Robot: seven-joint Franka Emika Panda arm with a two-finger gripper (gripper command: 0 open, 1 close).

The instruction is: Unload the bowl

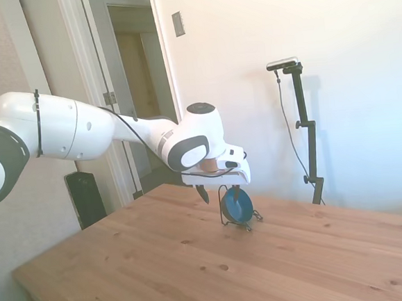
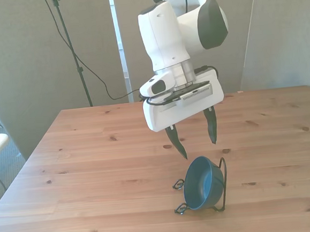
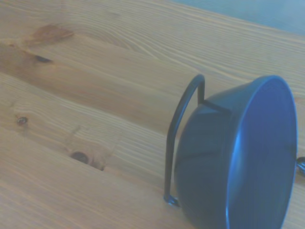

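The bowl [image 2: 202, 183] stands on edge in a thin black wire rack [image 2: 223, 181] on the wooden bench [image 2: 93, 153] (its hollow faces the front view's left). Just above the bowl hangs the end effector [image 2: 194, 137], fingers spread wide, holding nothing.

The bowl [image 2: 201, 183] stands on edge in the rack [image 2: 222, 183] (on the table [image 2: 93, 153]).

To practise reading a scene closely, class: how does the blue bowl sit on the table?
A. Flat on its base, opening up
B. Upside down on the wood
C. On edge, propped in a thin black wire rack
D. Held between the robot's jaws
C: the bowl stands on its rim against the wire rack, with the open gripper above and clear of it.
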